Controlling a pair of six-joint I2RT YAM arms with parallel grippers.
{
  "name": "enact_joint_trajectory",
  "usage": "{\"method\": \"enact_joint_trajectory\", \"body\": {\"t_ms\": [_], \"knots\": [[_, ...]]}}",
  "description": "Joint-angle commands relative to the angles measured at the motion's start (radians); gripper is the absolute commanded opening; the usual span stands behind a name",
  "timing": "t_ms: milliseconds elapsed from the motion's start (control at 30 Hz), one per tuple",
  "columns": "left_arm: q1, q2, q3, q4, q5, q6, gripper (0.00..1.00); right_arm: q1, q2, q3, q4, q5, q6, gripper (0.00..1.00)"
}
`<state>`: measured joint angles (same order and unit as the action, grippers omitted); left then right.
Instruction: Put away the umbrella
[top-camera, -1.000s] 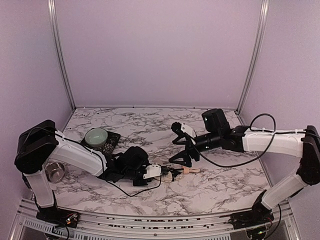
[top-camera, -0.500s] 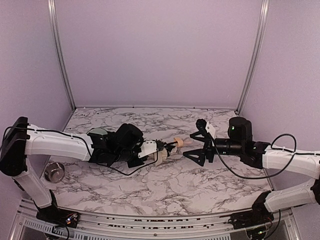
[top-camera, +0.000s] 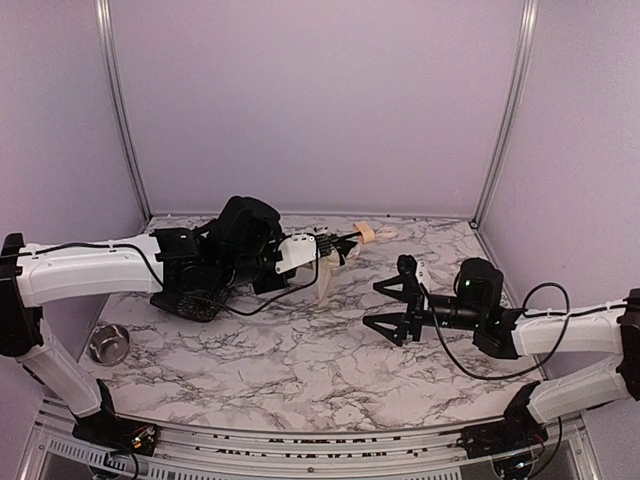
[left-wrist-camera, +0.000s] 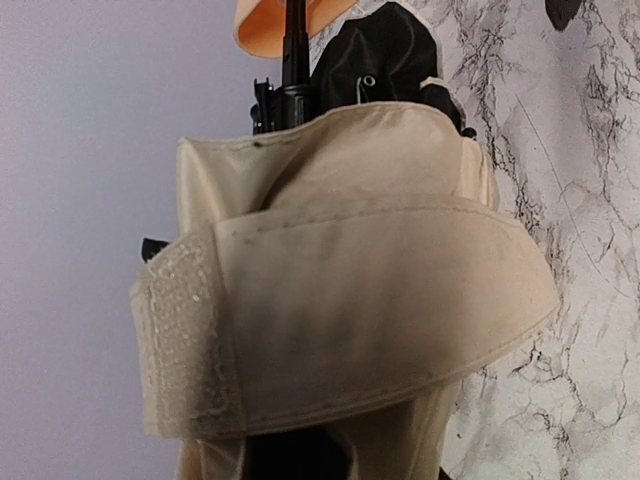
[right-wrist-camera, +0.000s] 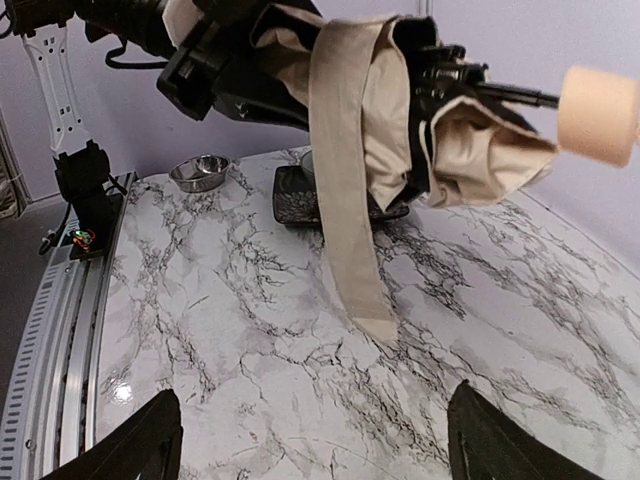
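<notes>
We are seeing the left tool (top-camera: 308, 252) pinching the umbrella (top-camera: 328, 262) above the bench (top-camera: 300, 370), its handle (top-camera: 366, 232) pointing toward two o'clock, the right tool (top-camera: 378, 305) spread wide at four o'clock.

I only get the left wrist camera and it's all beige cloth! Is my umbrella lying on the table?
Observer: No. The left gripper holds the umbrella up above the table.
Operator: Which way is the handle pointing?
Observer: In the top view, the handle points toward the back right corner.
Operator: Is the other hand grabbing it too?
Observer: No. The right gripper is open and apart from it, nearer the front.
</notes>
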<state>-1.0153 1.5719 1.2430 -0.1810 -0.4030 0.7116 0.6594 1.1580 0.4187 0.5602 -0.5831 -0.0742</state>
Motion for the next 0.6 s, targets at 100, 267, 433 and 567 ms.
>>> {"method": "enact_joint_trajectory", "body": {"t_ms": [100, 267, 433, 567], "knots": [[-0.021, -0.075, 0.105, -0.023, 0.001, 0.082, 0.0, 0.012, 0.218, 0.081, 0.286, -0.077, 0.077, 0.91], [-0.03, -0.081, 0.153, -0.034, 0.018, 0.106, 0.0, 0.01, 0.335, 0.152, 0.374, -0.117, 0.077, 0.94], [-0.041, -0.076, 0.192, -0.045, 0.031, 0.119, 0.0, 0.013, 0.458, 0.251, 0.379, -0.259, 0.118, 0.94], [-0.048, -0.069, 0.213, -0.052, 0.027, 0.126, 0.0, 0.046, 0.491, 0.259, 0.396, -0.346, 0.096, 0.9]]}}
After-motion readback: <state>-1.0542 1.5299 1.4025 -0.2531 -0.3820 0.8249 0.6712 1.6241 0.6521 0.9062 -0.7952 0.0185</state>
